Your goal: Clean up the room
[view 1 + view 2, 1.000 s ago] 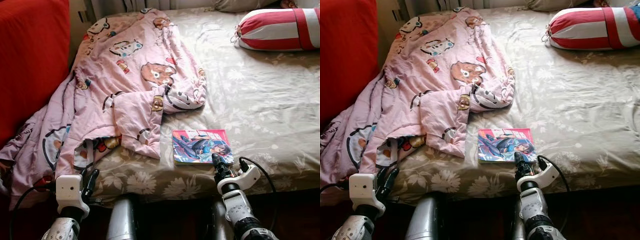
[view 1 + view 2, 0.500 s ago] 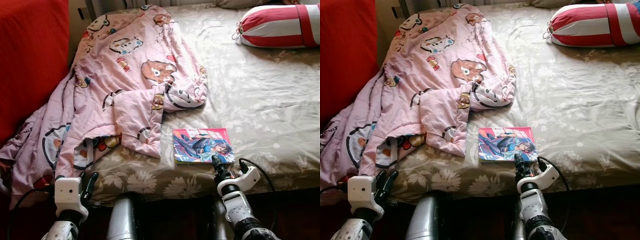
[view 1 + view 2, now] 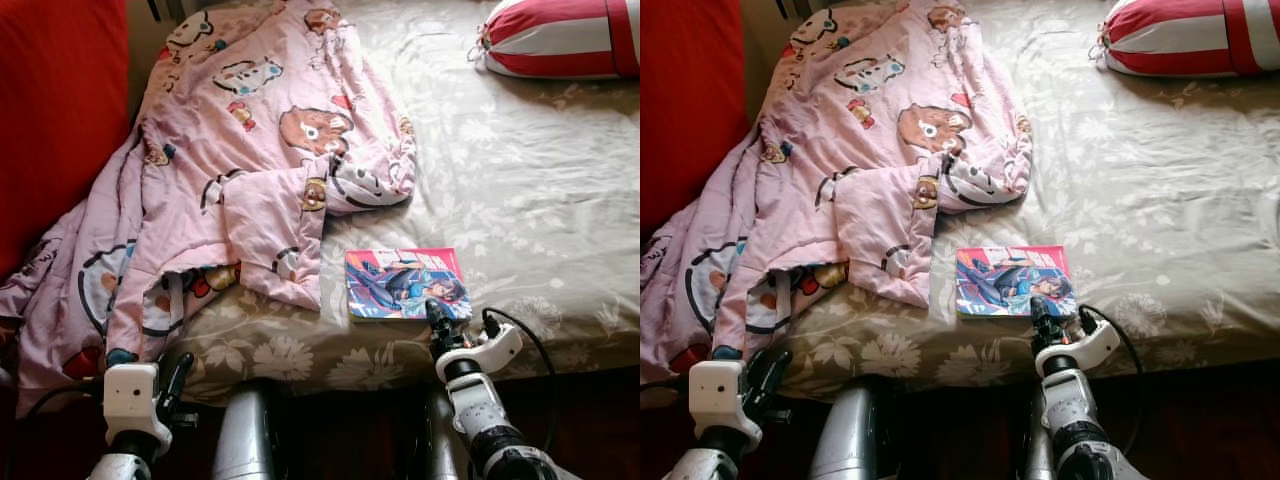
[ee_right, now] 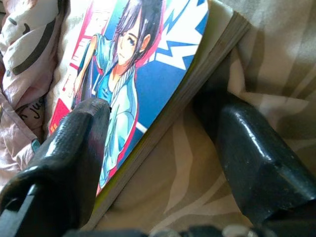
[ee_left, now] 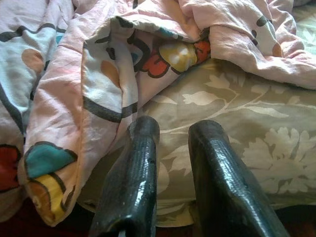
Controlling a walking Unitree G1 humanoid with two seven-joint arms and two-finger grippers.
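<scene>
On bed (image 3: 520, 190), right gripper (image 3: 437, 318) straddles comic book's (image 3: 405, 284) edge.

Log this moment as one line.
right claw: open, straddling book edge | left claw: open, idle near quilt | book: flat on bed

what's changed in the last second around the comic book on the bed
The camera tipped downward, shifting the whole scene. The right claw stays open at the comic book's near corner, one finger over the cover, nothing gripped. The left claw dropped slightly. Pink blanket and comic book haven't moved.
</scene>
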